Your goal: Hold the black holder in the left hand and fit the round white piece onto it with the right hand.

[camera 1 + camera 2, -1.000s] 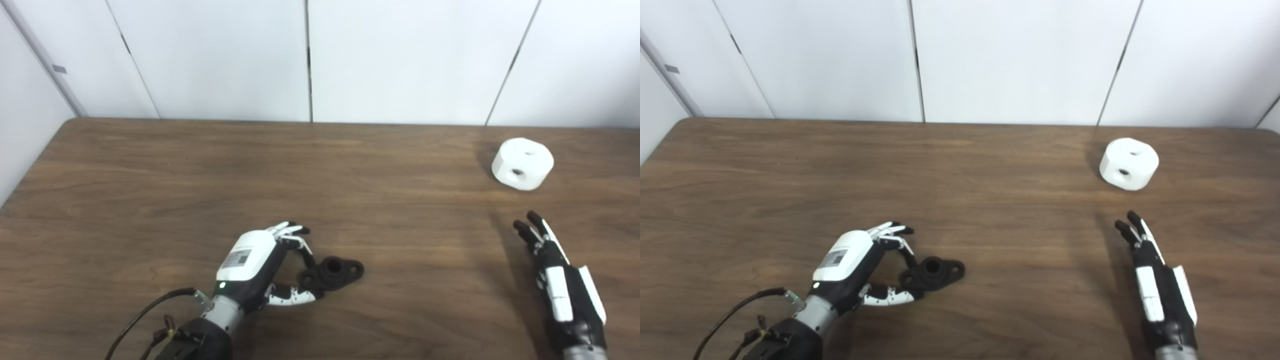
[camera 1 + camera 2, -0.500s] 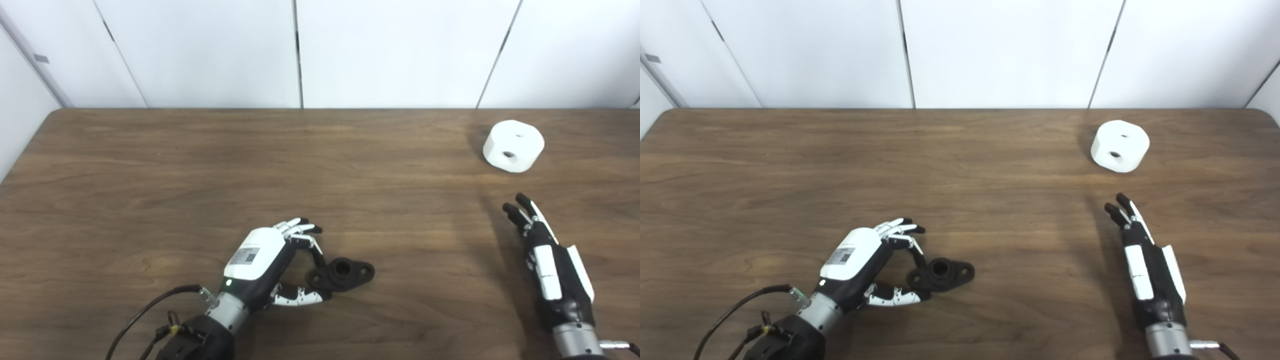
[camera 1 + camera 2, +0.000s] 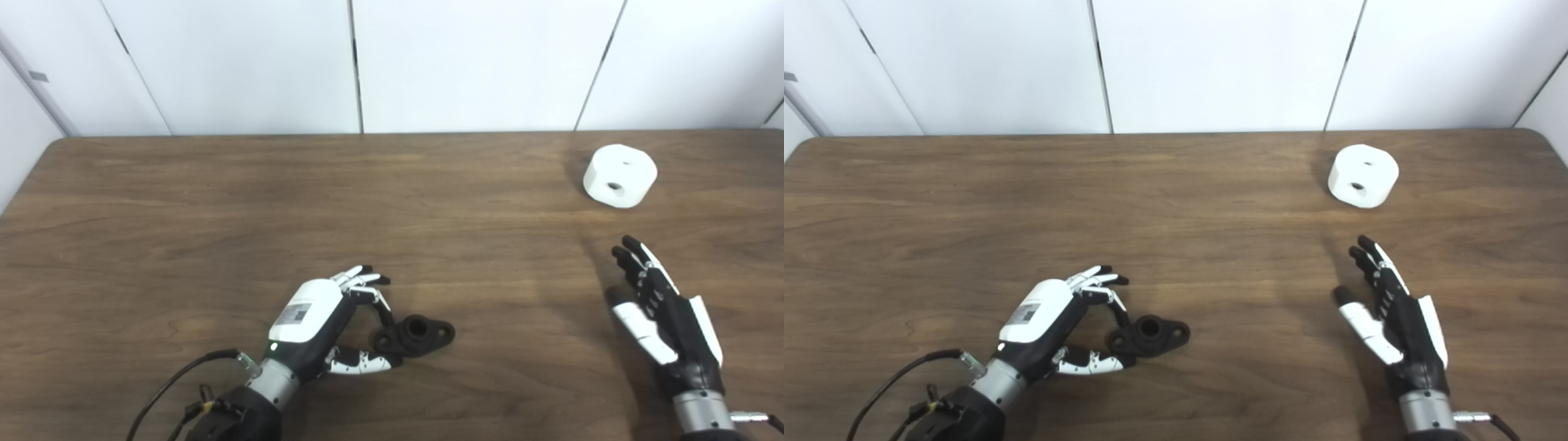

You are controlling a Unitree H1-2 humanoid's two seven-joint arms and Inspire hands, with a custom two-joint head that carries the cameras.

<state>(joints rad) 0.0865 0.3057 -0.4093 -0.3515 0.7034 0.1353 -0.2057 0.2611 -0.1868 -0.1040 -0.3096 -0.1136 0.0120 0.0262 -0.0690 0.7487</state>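
Left hand (image 3: 318,318) curled, fingers pinching, right hand (image 3: 664,312) open, fingers spread

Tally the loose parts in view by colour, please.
Black: 1, the black plastic flanged holder, held in the left hand's fingers.
White: 1, the round white block with holes, far right, beyond the right hand.
Total: 2.

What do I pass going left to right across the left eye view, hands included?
left hand → black holder, held in that hand's fingertips → round white piece, far back → right hand, open, nearer the front edge.
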